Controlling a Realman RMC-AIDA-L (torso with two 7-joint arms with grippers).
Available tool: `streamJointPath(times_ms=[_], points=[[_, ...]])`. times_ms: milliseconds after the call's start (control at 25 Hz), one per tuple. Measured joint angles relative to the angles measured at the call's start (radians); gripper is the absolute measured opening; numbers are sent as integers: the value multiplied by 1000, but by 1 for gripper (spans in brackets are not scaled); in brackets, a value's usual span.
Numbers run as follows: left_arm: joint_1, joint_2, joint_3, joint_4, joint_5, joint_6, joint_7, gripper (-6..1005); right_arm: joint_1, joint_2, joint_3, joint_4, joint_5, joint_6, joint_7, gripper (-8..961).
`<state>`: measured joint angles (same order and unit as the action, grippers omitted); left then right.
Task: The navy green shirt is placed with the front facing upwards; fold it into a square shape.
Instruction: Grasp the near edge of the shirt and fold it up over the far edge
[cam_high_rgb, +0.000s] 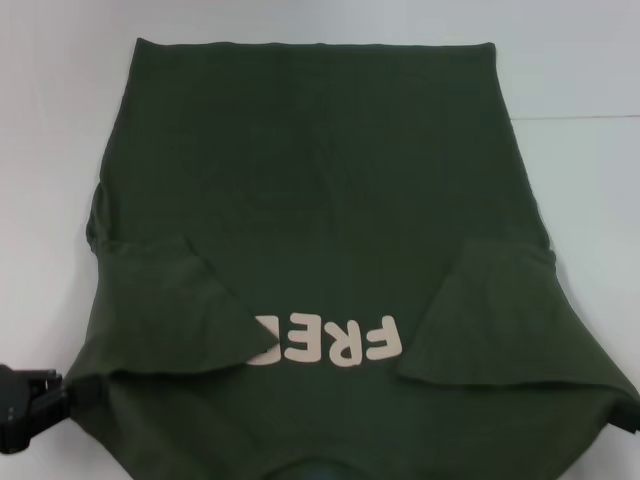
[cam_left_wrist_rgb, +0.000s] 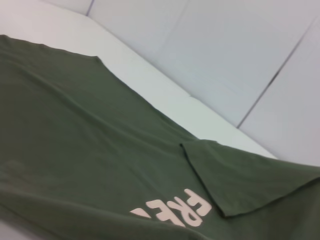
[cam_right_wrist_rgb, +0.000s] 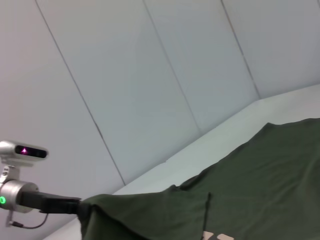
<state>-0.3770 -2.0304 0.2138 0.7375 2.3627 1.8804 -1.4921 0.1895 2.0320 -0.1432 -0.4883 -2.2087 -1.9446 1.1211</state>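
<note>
Olive-green cotton covers most of the white table (cam_high_rgb: 580, 70): the navy green shirt (cam_high_rgb: 320, 190) lies spread before me, front up, hem at the far edge and neck towards my body. Both short sleeves are folded inward over the chest, the left one covering the end of the cream "FREE!" lettering (cam_high_rgb: 335, 340). My left gripper (cam_high_rgb: 62, 392) sits at the shirt's near left shoulder corner, pinching the cloth there, as my right wrist view also shows. My right gripper is barely visible at the near right corner; I cannot tell how its fingers stand.
</note>
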Motion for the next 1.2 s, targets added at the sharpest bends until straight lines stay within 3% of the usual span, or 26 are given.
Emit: streamJointPath(times_ms=[240, 440, 760, 960, 1200], points=[[38, -8, -7, 4, 0, 36, 50, 43, -53, 5, 42, 14, 0, -14, -62, 39], [51, -8, -86, 0, -2, 46, 118, 42, -70, -3, 78, 46, 0, -35, -118, 38], [81, -6, -172, 0, -2, 82, 208, 43, -115, 7, 165, 56, 0, -39, -198, 37], [84, -6, -184, -1, -2, 84, 231, 42, -133, 2, 241, 76, 0, -41, -222, 37], [92, -7, -180, 1, 7, 106, 273, 42, -141, -4, 253, 87, 0, -41, -227, 38]])
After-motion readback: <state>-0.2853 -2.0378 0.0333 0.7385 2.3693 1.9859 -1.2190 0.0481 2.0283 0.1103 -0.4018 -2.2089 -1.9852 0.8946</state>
